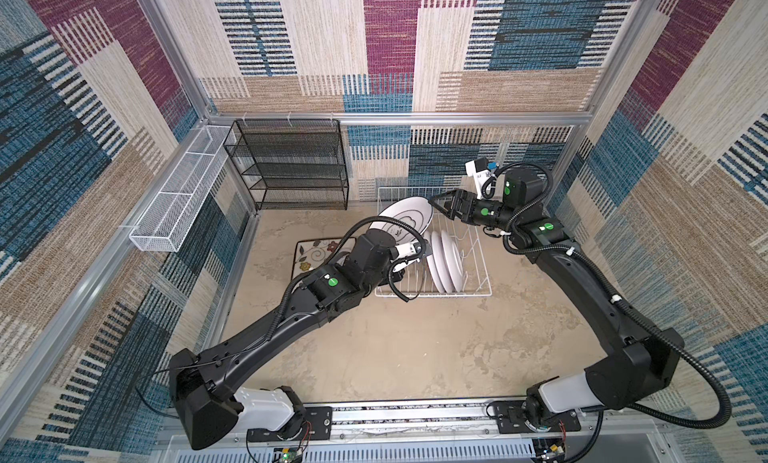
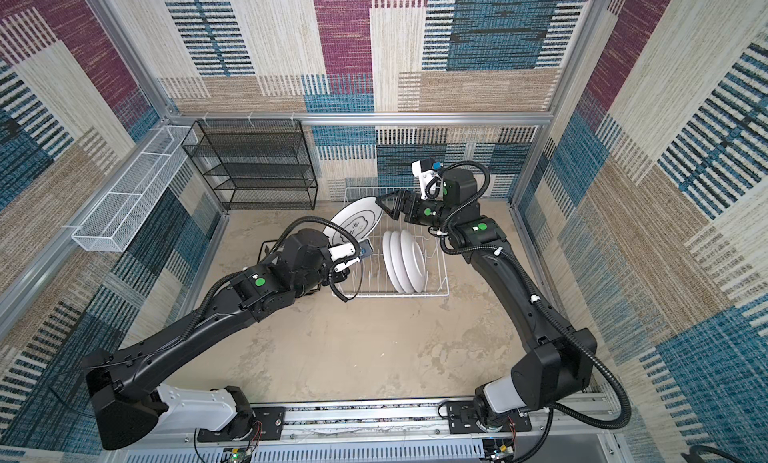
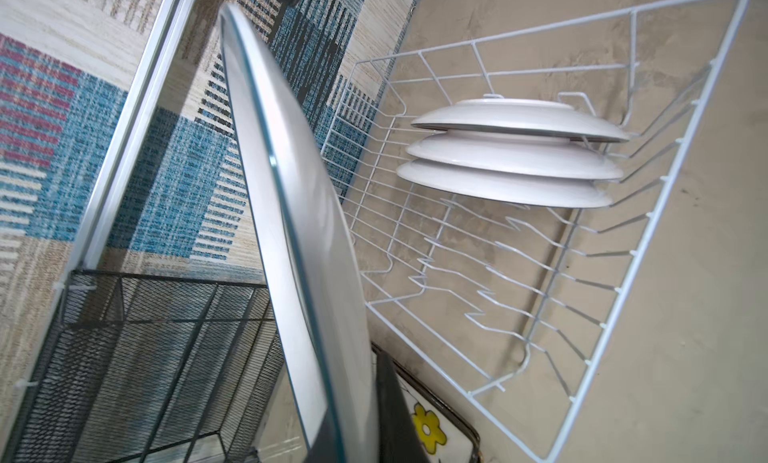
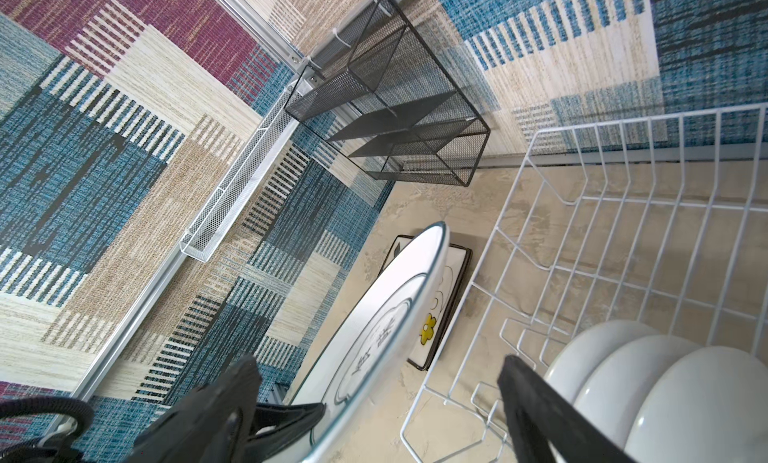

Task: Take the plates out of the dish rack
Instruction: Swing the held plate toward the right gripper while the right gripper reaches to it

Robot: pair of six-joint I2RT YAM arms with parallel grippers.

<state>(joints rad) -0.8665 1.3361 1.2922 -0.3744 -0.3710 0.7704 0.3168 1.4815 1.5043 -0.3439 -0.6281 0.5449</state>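
Observation:
My left gripper (image 3: 357, 419) is shut on the lower edge of a round white plate (image 1: 405, 218) (image 2: 357, 222) (image 3: 291, 232), which it holds tilted above the left end of the dish rack (image 1: 478, 292) (image 2: 436, 294) (image 3: 664, 191); in both top views the arm hides these jaws. My right gripper (image 1: 436, 203) (image 2: 384, 203) (image 4: 378, 373) stands open at this plate's (image 4: 386, 315) upper right rim, the rim lying between its fingers. Three more round white plates (image 1: 446, 261) (image 2: 405, 261) (image 3: 511, 153) (image 4: 665, 398) stand upright in the rack (image 4: 623, 124).
A square flowered plate (image 1: 316, 253) (image 3: 428, 427) (image 4: 432, 324) lies flat on the table left of the rack, partly under my left arm. A black mesh shelf unit (image 1: 291, 166) stands at the back wall. A long white mesh basket (image 1: 178, 199) hangs on the left wall.

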